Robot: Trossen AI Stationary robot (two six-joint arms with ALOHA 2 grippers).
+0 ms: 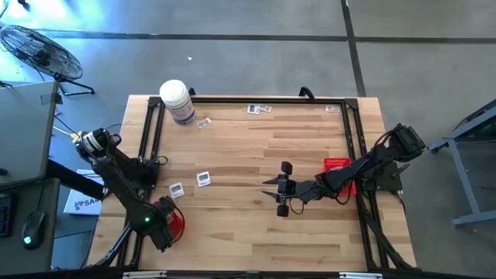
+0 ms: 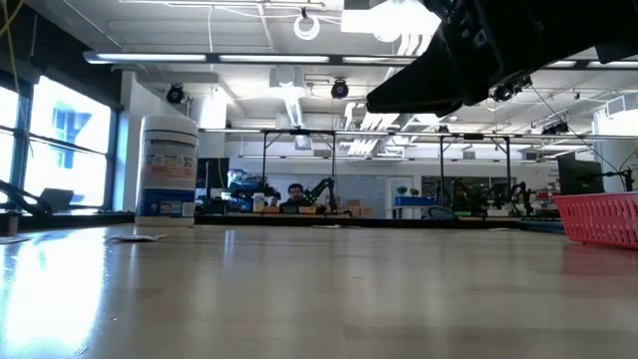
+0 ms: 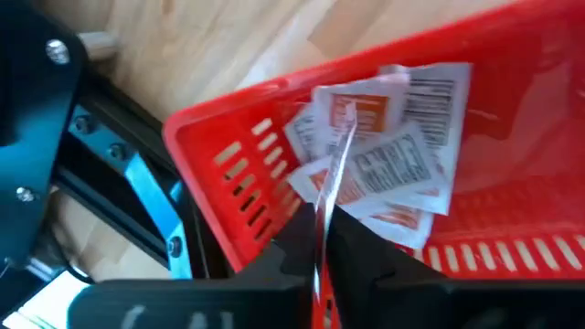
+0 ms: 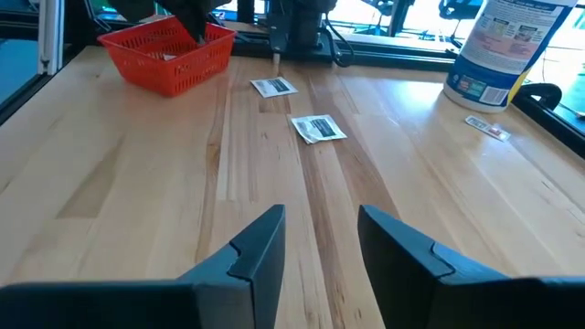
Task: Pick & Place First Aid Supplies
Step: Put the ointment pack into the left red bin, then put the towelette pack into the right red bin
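1. Two packets lie flat on the table's left-middle: one point(image 1: 176, 188), the other point(image 1: 204, 178) just beside it. Both are white with dark print, apart from each other.
2. One packet point(image 1: 204, 122) lies near the far edge, towards the far left corner.
3. A pair of packets point(image 1: 260, 108) sits at the middle of the far edge, close together.
4. One packet point(image 1: 333, 108) lies near the far right corner.
5. A pile of packets point(image 3: 384, 155), white with grey and orange-red print, overlaps inside the tray point(image 3: 228, 174) at the near left corner.
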